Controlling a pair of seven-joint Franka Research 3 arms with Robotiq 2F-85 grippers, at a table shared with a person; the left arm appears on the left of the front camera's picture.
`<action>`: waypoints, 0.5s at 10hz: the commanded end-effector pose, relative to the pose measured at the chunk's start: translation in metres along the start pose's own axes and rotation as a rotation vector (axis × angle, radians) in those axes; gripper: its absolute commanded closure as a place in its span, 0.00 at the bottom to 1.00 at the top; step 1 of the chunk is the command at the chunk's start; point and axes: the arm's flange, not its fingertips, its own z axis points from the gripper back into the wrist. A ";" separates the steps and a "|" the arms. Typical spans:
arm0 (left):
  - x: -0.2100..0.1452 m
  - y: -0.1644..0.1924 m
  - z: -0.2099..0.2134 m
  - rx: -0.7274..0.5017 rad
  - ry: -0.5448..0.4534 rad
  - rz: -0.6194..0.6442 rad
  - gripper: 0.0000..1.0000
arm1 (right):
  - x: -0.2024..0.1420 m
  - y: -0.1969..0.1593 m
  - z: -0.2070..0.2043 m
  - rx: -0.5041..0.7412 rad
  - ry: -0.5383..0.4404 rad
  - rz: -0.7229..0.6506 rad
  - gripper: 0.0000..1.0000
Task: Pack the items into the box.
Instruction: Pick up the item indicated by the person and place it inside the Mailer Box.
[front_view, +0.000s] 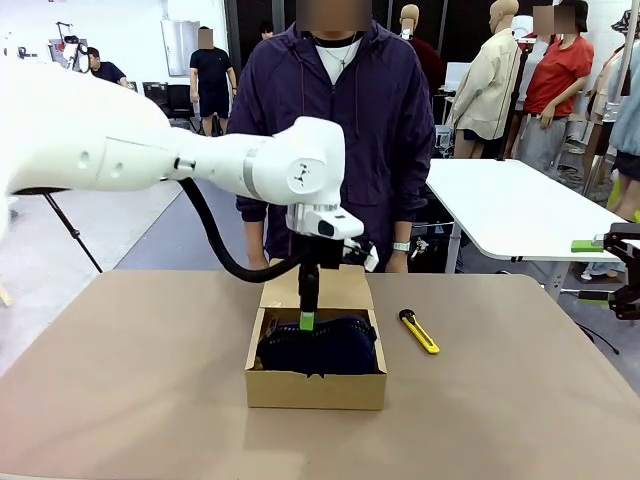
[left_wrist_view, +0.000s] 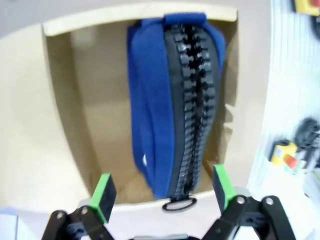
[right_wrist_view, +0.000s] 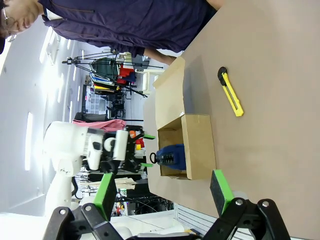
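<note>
Hanging straight above the box (front_view: 315, 390) with the left gripper (front_view: 308, 320), jaws spread wide, clamped on nothing. In the left wrist view, looking down between the green pads (left_wrist_view: 105, 192) onto the navy pouch (left_wrist_view: 170, 100).

Lying inside the box on its narrow side, zipper up, zip ring toward the left wall. Set lengthwise, likely so as to leave floor space beside it for the remaining items. Pads clear of the fabric, so no risk of dragging it out on a lift.

Propped open at 12 o'clock of the box with the flap lid (front_view: 320, 288), toward the person (front_view: 330, 120); kept back to leave the mouth free.

Resting flat on the table (front_view: 120, 380) at 3 o'clock of the box, near but not touching: yellow-and-black utility knife (front_view: 419, 331), not yet packed. Probably next.

Waiting far out at 3 o'clock with the right gripper (right_wrist_view: 164, 192), jaws apart and empty, well away from the box; a sensible standby for fetching the knife.
</note>
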 end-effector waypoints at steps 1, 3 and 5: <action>-0.041 -0.032 0.021 0.079 -0.141 -0.025 0.00 | 0.001 0.003 0.002 -0.001 0.007 -0.005 0.00; -0.095 -0.035 0.041 -0.069 -0.336 0.133 0.00 | 0.001 0.003 0.002 -0.001 0.007 -0.005 0.00; -0.164 -0.019 0.040 -0.334 -0.814 0.548 0.00 | 0.001 0.003 0.002 -0.001 0.007 -0.005 0.00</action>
